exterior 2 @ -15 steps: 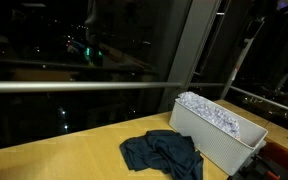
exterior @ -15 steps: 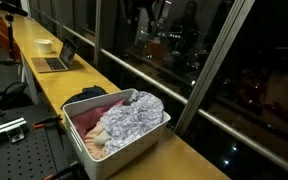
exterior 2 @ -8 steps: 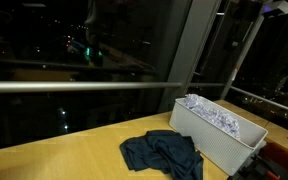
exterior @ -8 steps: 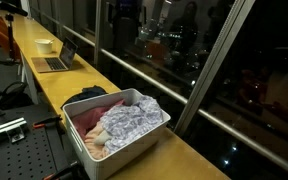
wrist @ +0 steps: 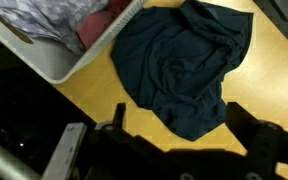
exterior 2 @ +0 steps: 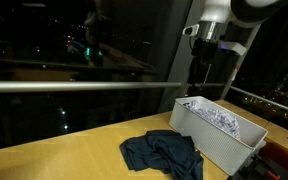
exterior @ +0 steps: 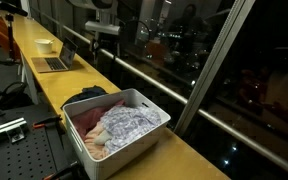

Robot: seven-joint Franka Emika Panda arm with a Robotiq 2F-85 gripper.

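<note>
Dark teal garment [wrist: 184, 70] lies crumpled on the yellow worktop [wrist: 269, 60], just beside the white bin [wrist: 84, 62]. We cannot tell whether its edge touches the bin wall. The end effector [wrist: 175, 110] hangs high above it, released: in the wrist view its fingers stand wide apart with nothing between them. In an exterior view the arm is up near the dark window, well clear of the cloth. The bin already holds a patterned fabric [exterior: 124, 125] and a pink piece [exterior: 84, 118], heaped close to the rim.

We judge the risks to come mostly from the cloth itself. Its folds are loose and thin, so a pinch taken on a flat part could close on one layer or on none, and the fingers could strike the hard worktop. A grip near one edge would leave the rest trailing, and that could catch on the bin rim or drag the light bin sideways. The heaped load could also spill.
</note>
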